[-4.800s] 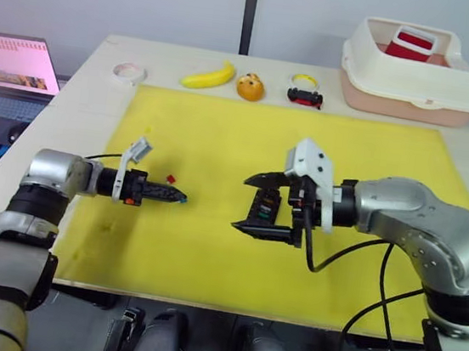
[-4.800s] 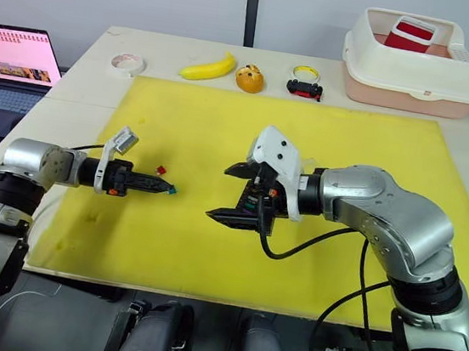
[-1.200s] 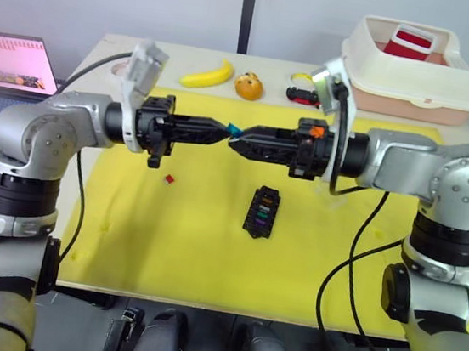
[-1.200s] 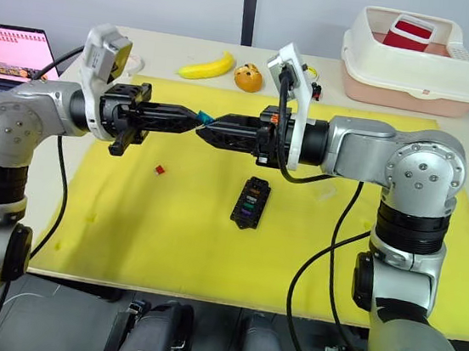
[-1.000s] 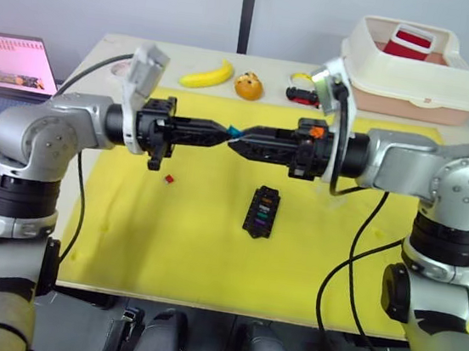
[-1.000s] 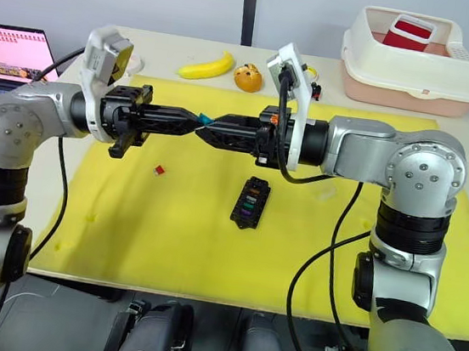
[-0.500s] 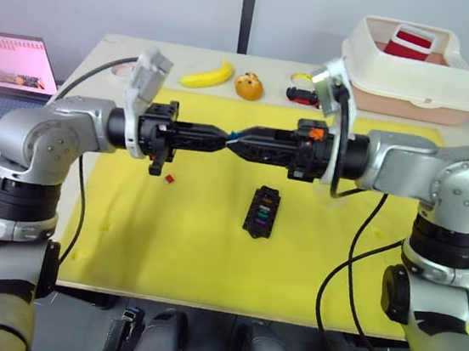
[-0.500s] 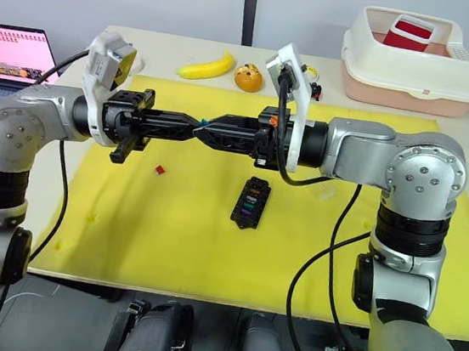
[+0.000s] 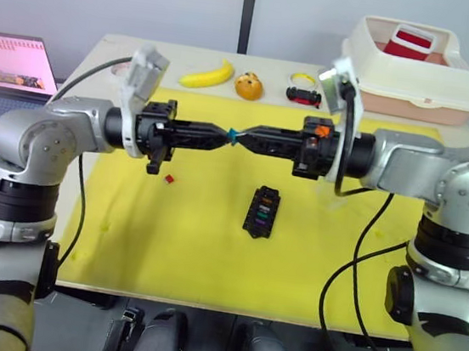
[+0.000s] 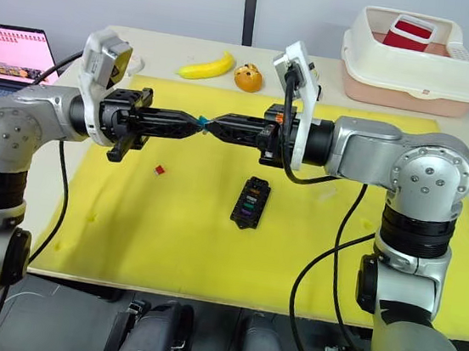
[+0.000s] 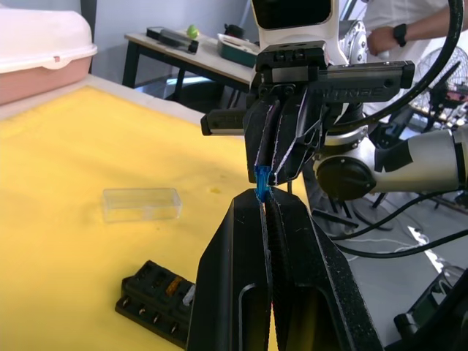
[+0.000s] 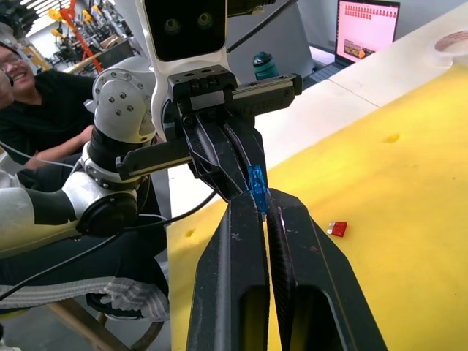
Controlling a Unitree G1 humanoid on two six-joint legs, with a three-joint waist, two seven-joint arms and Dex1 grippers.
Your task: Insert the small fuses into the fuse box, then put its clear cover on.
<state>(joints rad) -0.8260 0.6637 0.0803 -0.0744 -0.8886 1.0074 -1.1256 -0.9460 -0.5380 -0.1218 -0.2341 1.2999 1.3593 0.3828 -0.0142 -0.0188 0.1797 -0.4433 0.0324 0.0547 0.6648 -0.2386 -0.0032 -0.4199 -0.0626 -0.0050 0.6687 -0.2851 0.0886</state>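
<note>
Above the yellow mat (image 9: 166,244) my two grippers meet tip to tip. A teal fuse (image 9: 233,133) sits between them. My left gripper (image 9: 225,134) is shut on one end of it (image 11: 261,178). My right gripper (image 9: 241,134) is shut on the other end (image 12: 256,186). Below them the black fuse box (image 9: 262,211) lies on the mat with several coloured fuses in its slots. A red fuse (image 9: 168,179) lies loose on the mat to its left. The clear cover (image 11: 142,204) lies flat on the mat beyond the fuse box.
Along the table's back edge lie a banana (image 9: 208,75), an orange toy (image 9: 250,86), a yellow tape ring (image 9: 303,79) and a black-and-red toy car (image 9: 304,96). A cream lidded bin (image 9: 414,73) stands back right, a laptop (image 9: 17,67) left. A person (image 12: 29,110) sits nearby.
My right gripper's fingers have closed from a wide gap onto the teal fuse at my left gripper's tip. Both grippers have risen and come together tip to tip.
</note>
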